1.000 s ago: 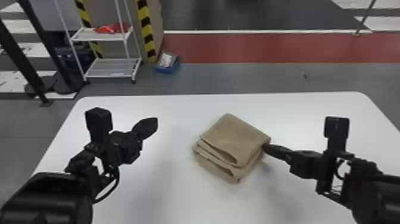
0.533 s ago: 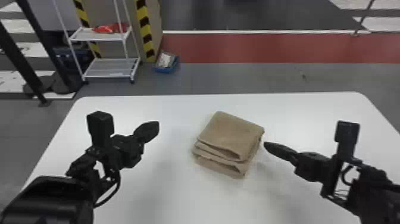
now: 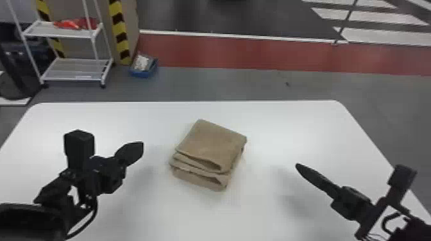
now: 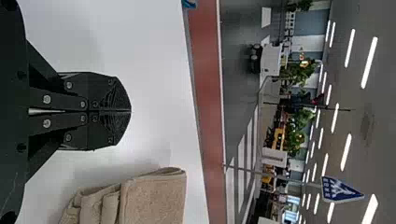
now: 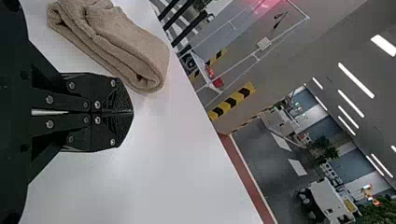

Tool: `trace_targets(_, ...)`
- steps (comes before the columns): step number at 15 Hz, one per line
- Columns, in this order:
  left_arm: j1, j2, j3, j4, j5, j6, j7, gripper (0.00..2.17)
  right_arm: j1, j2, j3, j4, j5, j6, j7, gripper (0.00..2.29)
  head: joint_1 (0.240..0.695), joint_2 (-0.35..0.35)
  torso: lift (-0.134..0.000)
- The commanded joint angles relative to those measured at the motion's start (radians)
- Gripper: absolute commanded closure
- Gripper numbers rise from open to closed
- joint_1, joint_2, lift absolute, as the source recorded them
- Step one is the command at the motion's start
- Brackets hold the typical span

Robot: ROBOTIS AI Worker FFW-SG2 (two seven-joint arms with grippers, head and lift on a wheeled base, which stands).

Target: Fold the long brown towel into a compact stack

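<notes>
I see the brown towel (image 3: 211,144) folded into a thick, layered square mid-bench (image 3: 272,128), between my left gripper (image 3: 143,149) and right gripper (image 3: 298,166), both pressed together, empty.

Bright indoor scene, ceiling strip lights (image 4: 369,62) glowing white in both wrist views, plus pinkish-red glare (image 5: 267,3) in the right one. White table (image 3: 272,128) washed out by diffuse light; soft, faint shadows near left gripper (image 3: 142,148) and right gripper (image 3: 298,165).
</notes>
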Motion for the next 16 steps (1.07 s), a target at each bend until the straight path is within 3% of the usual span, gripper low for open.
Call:
trace_targets(1, -0.002, -0.002, -0.009, 0.027, -0.008, -0.015, 0.0, 2.07, 0.031, 0.001, -0.021, -0.038, -0.032, 0.0, 0.008, 2.21, 0.695, -0.138, -0.124)
trace_targets(5, 0.001, -0.005, -0.064, 0.045, -0.007, -0.015, 0.001, 2.07, 0.079, 0.001, -0.038, -0.094, -0.088, 0.006, 0.013, 2.21, 0.695, -0.163, -0.124)
trace_targets(16, 0.078, -0.012, -0.142, -0.013, 0.008, -0.003, -0.009, 2.07, 0.083, 0.001, -0.045, -0.088, -0.095, 0.0, 0.017, 2.21, 0.695, -0.256, -0.124)
